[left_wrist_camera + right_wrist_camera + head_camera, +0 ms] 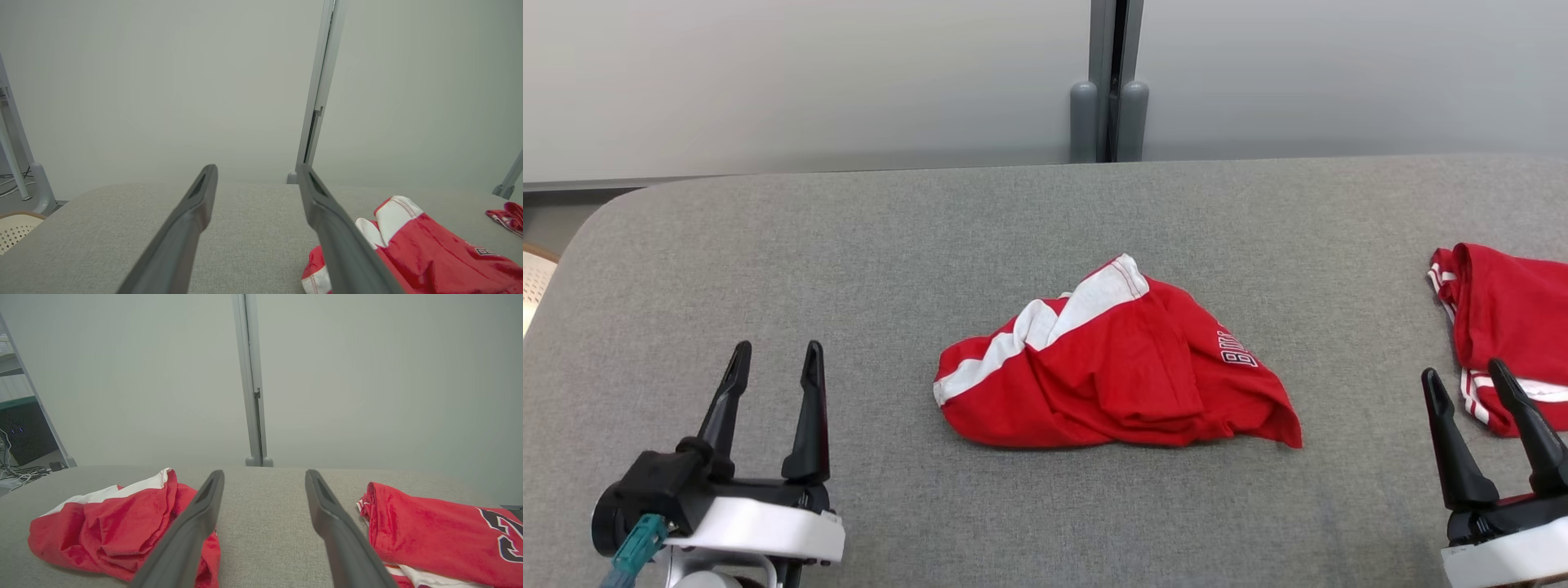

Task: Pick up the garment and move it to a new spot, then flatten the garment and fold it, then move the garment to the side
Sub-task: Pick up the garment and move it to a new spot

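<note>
Spread wide and empty, left gripper (777,349) and right gripper (1463,369) pointed forward over a grey fabric table (849,245); a crumpled red garment (1111,384) lay between them, pale wall (768,82) behind.

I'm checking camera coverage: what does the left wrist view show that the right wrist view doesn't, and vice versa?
Left wrist view's own: the open left gripper, a cream perforated object at lower left, white lettering on the crumpled garment. Right wrist view's own: the open right gripper, a dark number on the second garment, a dark cabinet. Shared: both red garments, the grey table, the grey post.
</note>
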